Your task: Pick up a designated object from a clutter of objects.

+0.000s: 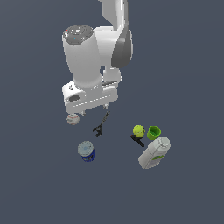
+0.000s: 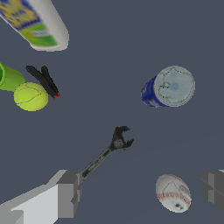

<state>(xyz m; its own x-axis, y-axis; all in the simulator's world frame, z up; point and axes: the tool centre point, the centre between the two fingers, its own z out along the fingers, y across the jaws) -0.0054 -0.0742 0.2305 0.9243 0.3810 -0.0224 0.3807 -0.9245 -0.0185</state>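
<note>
Dark blue-grey counter (image 1: 188,65) fills both views, flat and bare apart from a loose scatter of items. Toward the exterior view's left lies the baseball (image 1: 73,119), off-white with faint red stitching, resting on the counter just under the edge of the arm's hand. The end effector (image 2: 140,192) hangs above it with its fingers spread apart and nothing between them; in the wrist view one finger (image 2: 68,194) sits over the handle end of the black wrench (image 2: 107,153) and the other finger (image 2: 214,188) stands just beyond the ball, so the ball lies inside the gap but closer to one side. A blue can (image 1: 86,151) with a grey top stands nearer in the exterior view, well apart from the ball. Off to the exterior view's right cluster the yellow-green ball (image 1: 138,130), the green cup (image 1: 154,132), a small black tool (image 1: 137,140) and the white bottle (image 1: 155,152) standing upright. The step in hand looks like the approach and alignment above the target, with no grasp made. The next move likely calls for a small sideways shift to centre the ball between the fingers, then a straight descent that keeps clear of the wrench before closing.
</note>
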